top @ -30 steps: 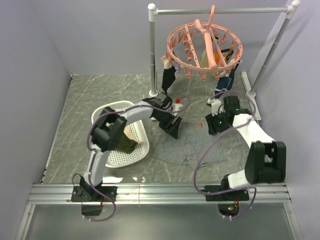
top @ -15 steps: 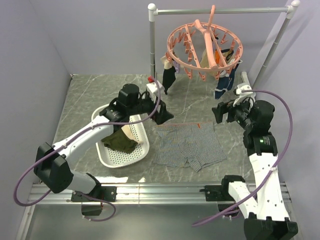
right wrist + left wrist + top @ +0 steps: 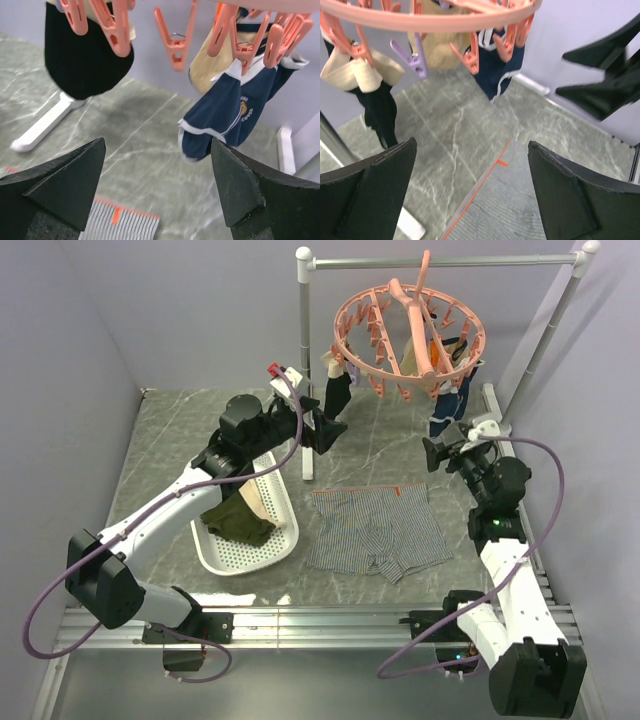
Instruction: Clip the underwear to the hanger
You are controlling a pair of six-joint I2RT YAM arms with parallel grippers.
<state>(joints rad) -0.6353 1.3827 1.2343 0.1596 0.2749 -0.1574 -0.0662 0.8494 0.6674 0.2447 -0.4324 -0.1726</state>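
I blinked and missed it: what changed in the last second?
The left gripper and right gripper let go of the underwear and rose toward the hanger, jaws open. The underwear, flat before, still lies flat on the table. Hanger and basket stayed put.

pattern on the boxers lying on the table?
The flat cotton boxer shorts are finely grey-and-white striped, with a thin orange-red waistband line; best in the top external view.

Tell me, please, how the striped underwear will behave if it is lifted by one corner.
The underwear lies flat with soft creases, so it is probably floppy and will sag. The cloth looks thin, so likely light. Pushed, it may bunch rather than slide.
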